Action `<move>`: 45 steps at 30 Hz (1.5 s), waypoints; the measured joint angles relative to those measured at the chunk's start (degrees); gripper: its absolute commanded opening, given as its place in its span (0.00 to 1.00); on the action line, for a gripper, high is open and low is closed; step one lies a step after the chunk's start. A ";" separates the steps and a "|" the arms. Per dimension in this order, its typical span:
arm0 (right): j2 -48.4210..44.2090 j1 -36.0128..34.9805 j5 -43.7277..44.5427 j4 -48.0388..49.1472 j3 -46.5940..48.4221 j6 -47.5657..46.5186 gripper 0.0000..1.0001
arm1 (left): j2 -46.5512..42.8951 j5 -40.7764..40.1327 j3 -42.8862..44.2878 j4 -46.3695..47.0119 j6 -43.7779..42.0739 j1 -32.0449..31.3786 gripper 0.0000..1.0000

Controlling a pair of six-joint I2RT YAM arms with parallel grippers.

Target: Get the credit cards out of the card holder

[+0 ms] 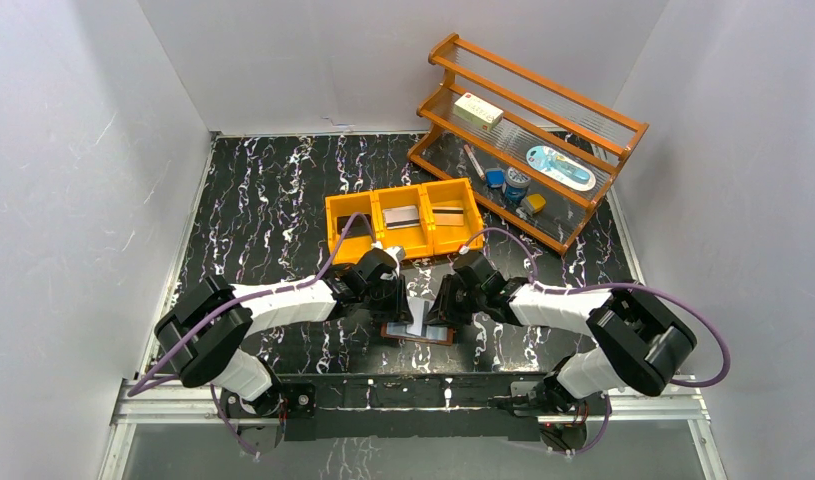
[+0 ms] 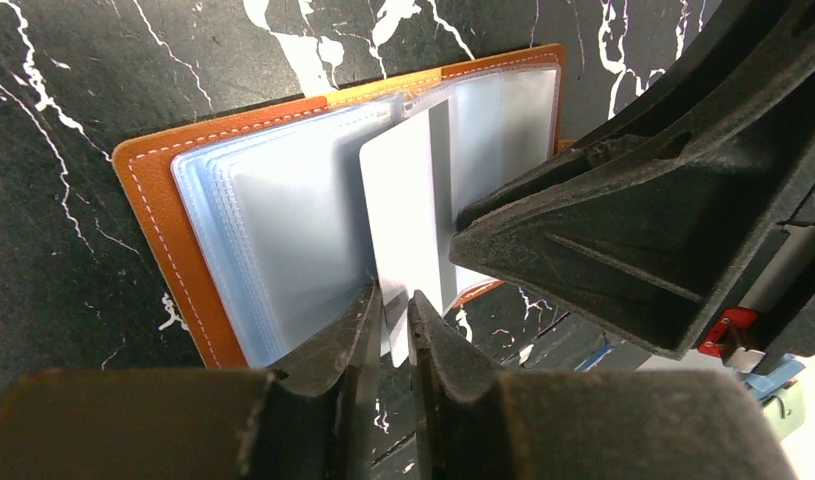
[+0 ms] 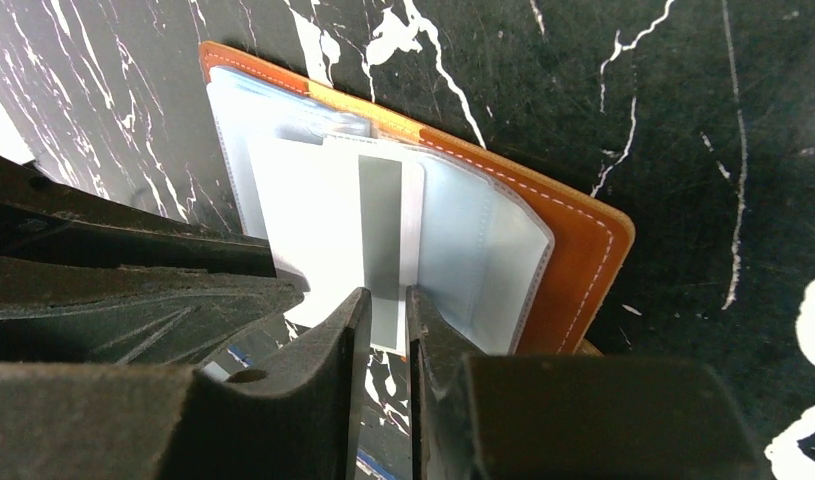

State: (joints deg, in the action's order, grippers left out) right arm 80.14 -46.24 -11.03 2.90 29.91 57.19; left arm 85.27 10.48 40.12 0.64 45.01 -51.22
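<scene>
The brown card holder (image 1: 435,340) lies open on the black marble table, pale blue-clear sleeves up. It also shows in the left wrist view (image 2: 153,200) and in the right wrist view (image 3: 583,250). A silvery-white credit card (image 1: 420,318) with a grey stripe sticks up out of a sleeve, part way out (image 2: 403,200) (image 3: 383,220). My left gripper (image 1: 403,303) (image 2: 393,305) has its jaws closed on the card's near corner. My right gripper (image 1: 439,310) (image 3: 383,300) meets it from the other side, jaws closed around the card's striped edge.
An orange three-compartment bin (image 1: 398,191) stands just behind the wallet, with striped cards lying in its compartments. A wooden rack (image 1: 583,105) with small items stands at the back right. White walls close in the table on three sides.
</scene>
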 measured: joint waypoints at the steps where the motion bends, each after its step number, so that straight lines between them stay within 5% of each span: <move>1: 0.04 0.00 0.02 0.17 -0.07 0.13 0.28 | 0.00 0.02 0.00 0.09 0.00 0.00 0.19; 8: -0.07 0.00 0.00 1.84 -1.18 1.73 0.26 | 0.02 1.20 -0.50 2.58 1.53 0.00 0.20; 19: -0.07 0.09 0.09 2.62 -1.60 2.71 0.26 | -0.11 0.24 -1.14 2.73 2.08 0.00 0.06; 34: -6.88 -0.26 6.12 -7.37 3.74 -5.29 0.29 | -18.53 -16.83 1.88 -16.48 -3.72 0.00 0.06; 45: 5.44 -0.68 -1.77 -1.36 11.54 -6.60 0.34 | -18.49 -18.21 1.81 -17.49 -4.50 1.01 0.33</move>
State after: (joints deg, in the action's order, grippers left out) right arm 85.58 -46.92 -12.80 1.54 41.45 50.59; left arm 66.78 -7.73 41.93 -16.84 40.51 -50.22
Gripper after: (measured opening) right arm 0.331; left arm 0.292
